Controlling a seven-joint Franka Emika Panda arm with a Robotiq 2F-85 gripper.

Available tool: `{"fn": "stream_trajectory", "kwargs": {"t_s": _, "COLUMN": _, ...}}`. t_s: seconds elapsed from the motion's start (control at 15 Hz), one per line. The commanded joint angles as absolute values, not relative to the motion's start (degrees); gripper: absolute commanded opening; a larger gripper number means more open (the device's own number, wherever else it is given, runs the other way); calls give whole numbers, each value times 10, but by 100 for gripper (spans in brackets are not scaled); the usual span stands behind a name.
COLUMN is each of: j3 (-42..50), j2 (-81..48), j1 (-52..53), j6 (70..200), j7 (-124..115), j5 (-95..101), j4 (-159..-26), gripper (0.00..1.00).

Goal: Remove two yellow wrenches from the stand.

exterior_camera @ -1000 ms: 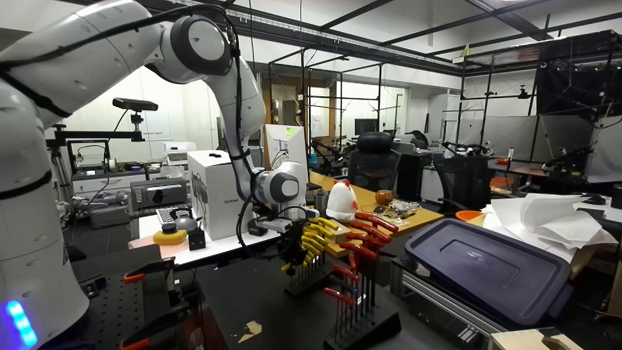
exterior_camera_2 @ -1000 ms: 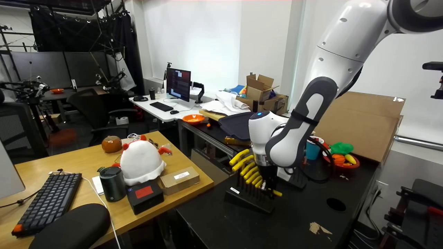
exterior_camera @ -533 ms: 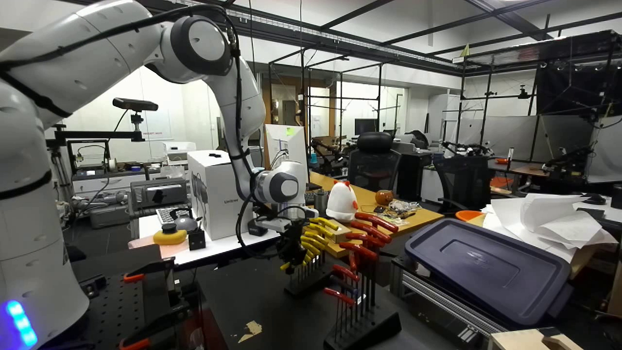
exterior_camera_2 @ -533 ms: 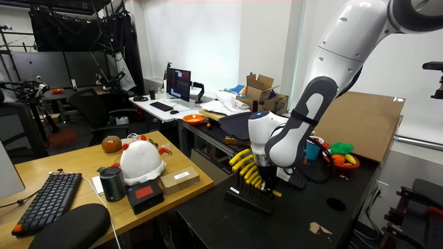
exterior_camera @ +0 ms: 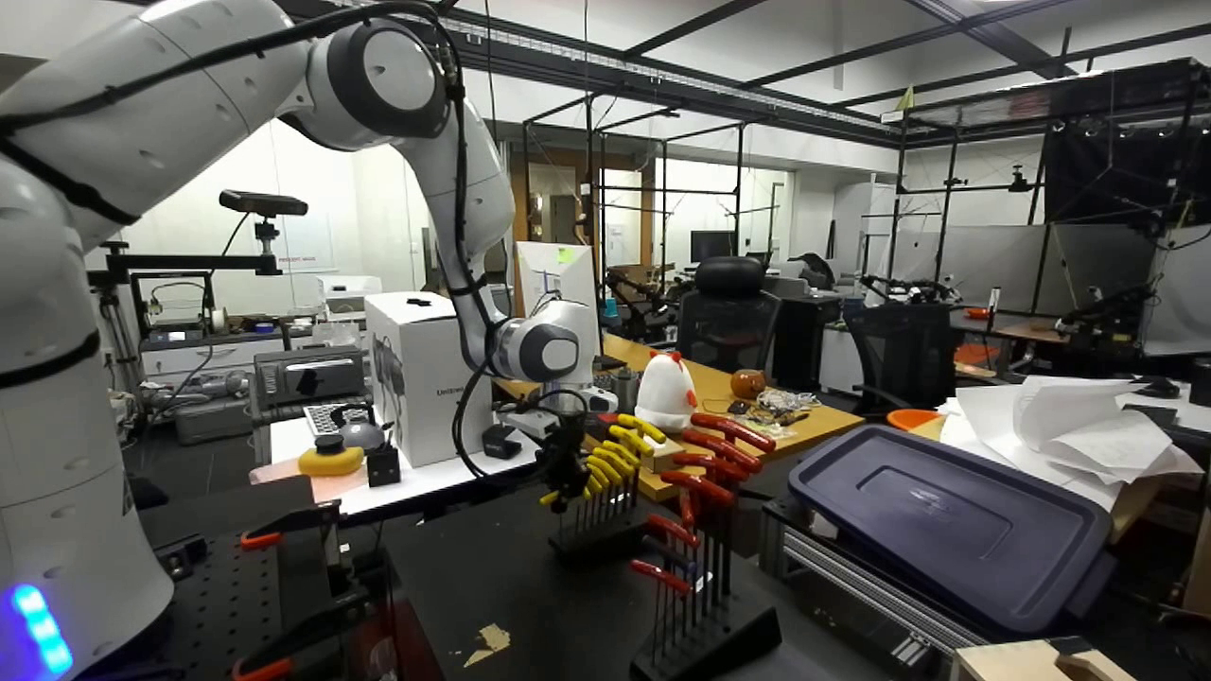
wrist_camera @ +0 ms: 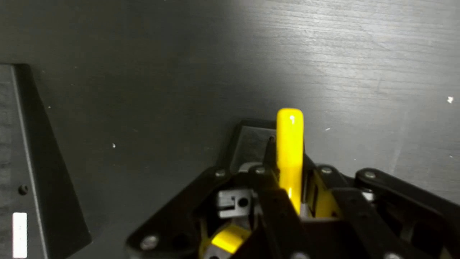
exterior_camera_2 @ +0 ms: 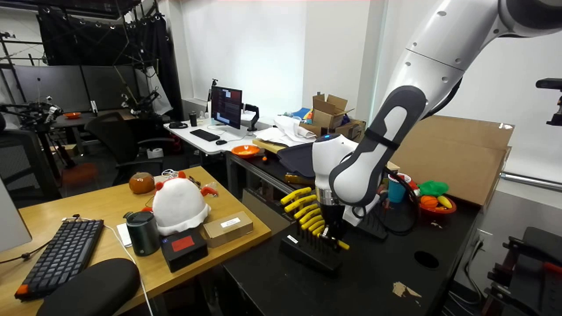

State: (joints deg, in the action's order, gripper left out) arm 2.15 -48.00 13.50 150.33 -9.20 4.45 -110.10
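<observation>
Several yellow wrenches stand in a fanned row in the dark stand (exterior_camera_2: 307, 256) on the black table; the row (exterior_camera: 617, 456) shows in both exterior views (exterior_camera_2: 303, 210). My gripper (exterior_camera_2: 332, 237) is at the low end of the row, and a yellow handle (exterior_camera_2: 344, 245) sticks out past its fingers. In the wrist view my gripper (wrist_camera: 288, 169) is closed around one upright yellow wrench (wrist_camera: 289, 140), with a finger on either side. A corner of the stand (wrist_camera: 251, 144) shows below it. The lower shaft of this wrench is hidden by the fingers.
A second black stand (exterior_camera: 710, 643) with red-handled tools (exterior_camera: 700, 487) is close beside the yellow row. A dark-blue lid (exterior_camera: 951, 525) lies beyond it. A wooden desk (exterior_camera_2: 246, 237) with a small cardboard box (exterior_camera_2: 228, 229) borders the black table (exterior_camera_2: 373, 281).
The arm has moved slightly up and sideways with the gripper still at the same wrench. The stand and the whole yellow row have shifted a little along with it.
</observation>
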Motion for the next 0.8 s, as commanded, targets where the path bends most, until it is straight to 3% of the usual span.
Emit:
{"fn": "stream_trajectory", "kwargs": {"t_s": 0.0, "j3": -1, "j2": -446, "j1": 116, "j6": 1485, "j7": -100, "j5": 16, "j4": -1109, "gripper": 3}}
{"fn": "stream_trajectory", "kwargs": {"t_s": 0.73, "j3": 10, "j2": -476, "j1": 125, "j6": 1403, "j7": -143, "j5": 4, "j4": -1052, "gripper": 3}}
